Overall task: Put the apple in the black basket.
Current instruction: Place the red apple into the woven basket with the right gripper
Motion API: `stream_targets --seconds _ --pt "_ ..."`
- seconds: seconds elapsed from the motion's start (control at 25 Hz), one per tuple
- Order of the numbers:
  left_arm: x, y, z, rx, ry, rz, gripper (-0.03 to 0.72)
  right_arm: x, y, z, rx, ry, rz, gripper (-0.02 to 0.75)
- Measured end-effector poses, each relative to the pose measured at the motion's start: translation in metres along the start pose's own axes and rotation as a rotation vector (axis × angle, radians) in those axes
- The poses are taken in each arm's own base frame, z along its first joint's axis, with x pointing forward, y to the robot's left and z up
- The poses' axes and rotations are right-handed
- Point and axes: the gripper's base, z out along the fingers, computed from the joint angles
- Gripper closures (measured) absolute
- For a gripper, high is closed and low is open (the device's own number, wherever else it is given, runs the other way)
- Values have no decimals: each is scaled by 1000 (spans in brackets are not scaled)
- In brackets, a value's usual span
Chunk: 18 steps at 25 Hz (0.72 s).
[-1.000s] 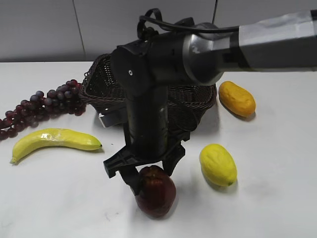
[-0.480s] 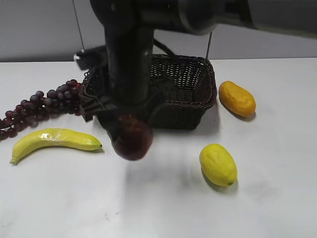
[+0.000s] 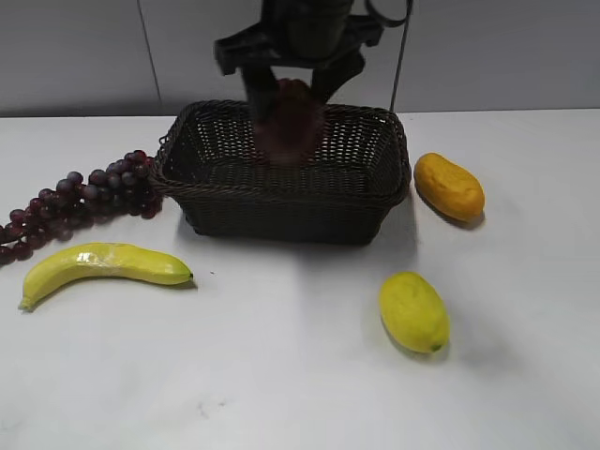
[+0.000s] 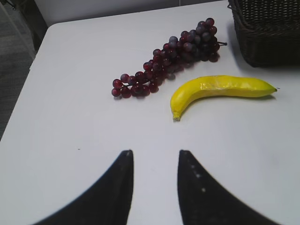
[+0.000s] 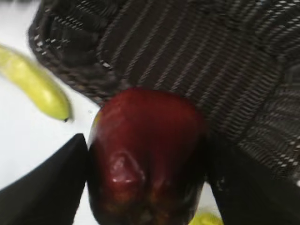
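Observation:
My right gripper (image 3: 292,94) is shut on the dark red apple (image 3: 291,127) and holds it in the air above the black basket (image 3: 225,202). In the right wrist view the apple (image 5: 147,154) sits between both fingers (image 5: 149,168), with the woven basket (image 5: 197,61) below it. My left gripper (image 4: 154,152) is open and empty over bare table, apart from the grapes, the banana and the basket's corner (image 4: 267,33); it does not show in the exterior view.
Purple grapes (image 3: 80,202) and a yellow banana (image 3: 103,265) lie left of the basket; they also show in the left wrist view, grapes (image 4: 168,58), banana (image 4: 220,89). A yellow lemon (image 3: 412,311) and an orange-yellow fruit (image 3: 448,186) lie right.
My right gripper has lifted the apple from the table's front, carried it up and back, and now holds it over the basket.

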Motion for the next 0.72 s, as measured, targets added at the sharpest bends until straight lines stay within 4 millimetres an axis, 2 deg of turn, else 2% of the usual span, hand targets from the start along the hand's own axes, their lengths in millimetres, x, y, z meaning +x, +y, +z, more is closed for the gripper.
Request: stream_targets --seconds 0.12,0.24,0.4,0.72 --pt "0 0 0 0 0 0 451 -7 -26 4 27 -1 19 176" --pt "0 0 0 0 0 0 451 -11 -39 20 42 15 5 176" --pt "0 0 0 0 0 0 451 -17 -45 58 61 46 -21 176" --pt "0 0 0 0 0 0 451 -20 -48 120 59 30 -31 177"
